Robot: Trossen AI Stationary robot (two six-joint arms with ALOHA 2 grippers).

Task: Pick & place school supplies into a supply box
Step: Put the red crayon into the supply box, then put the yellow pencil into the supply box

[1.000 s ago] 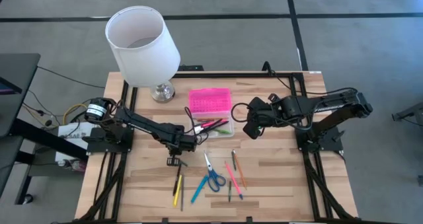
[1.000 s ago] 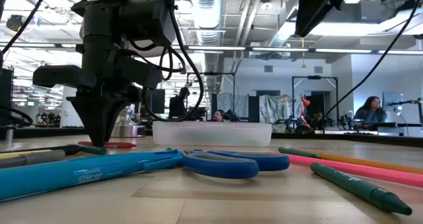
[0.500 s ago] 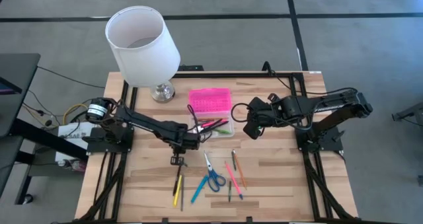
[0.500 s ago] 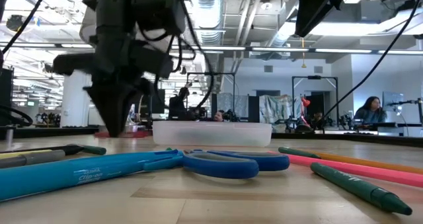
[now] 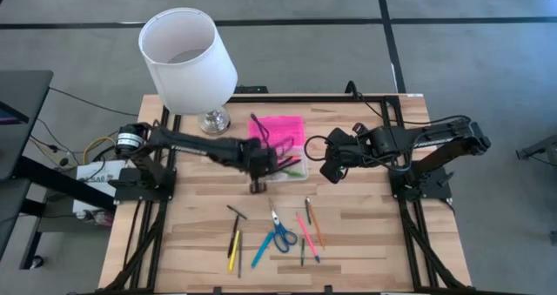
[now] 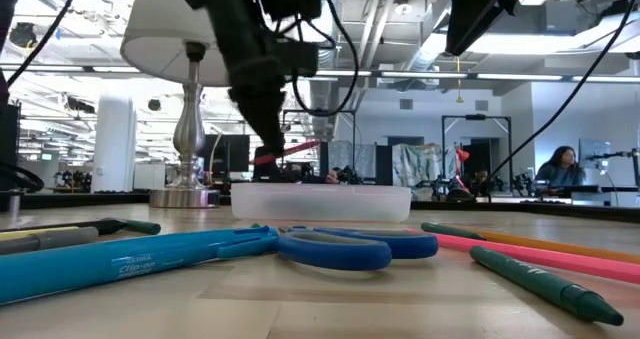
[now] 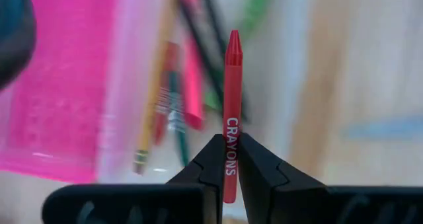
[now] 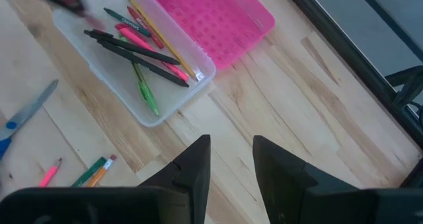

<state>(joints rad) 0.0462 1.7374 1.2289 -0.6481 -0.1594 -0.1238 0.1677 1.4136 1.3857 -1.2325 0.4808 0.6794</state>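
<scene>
My left gripper (image 5: 258, 184) hangs over the near left corner of the supply box, shut on a red crayon (image 7: 232, 85). The supply box is a clear tray (image 5: 288, 169) holding several pens and pencils (image 8: 142, 49), with its pink ribbed lid (image 5: 277, 131) lying open on the far side. My right gripper (image 5: 331, 170) hovers open to the right of the box, with nothing between its fingers (image 8: 192, 164). Blue-handled scissors (image 5: 279, 231) and several loose pens and pencils (image 5: 309, 228) lie flat on the table nearer the front. My left gripper pinches the red crayon between its two fingertips (image 7: 213, 159), on the labelled part near its blunt end (image 7: 229, 166). The fingers slant steeply down from the table's left. The crayon is lifted clear and sticks out sideways from the tips (image 6: 300, 149), its pointed end over the tray.
A lamp with a big white shade (image 5: 187, 56) stands at the table's far left, its metal foot (image 5: 213, 121) next to the lid. A blue pen (image 6: 130, 262) and the scissors (image 6: 345, 247) lie close to the low camera. People sit in the room beyond.
My left gripper, staying shut, has risen from the table near the loose pens. It has swung toward the far edge and the right, over to the box. The red crayon has gone with it, lifted clear of the table.
</scene>
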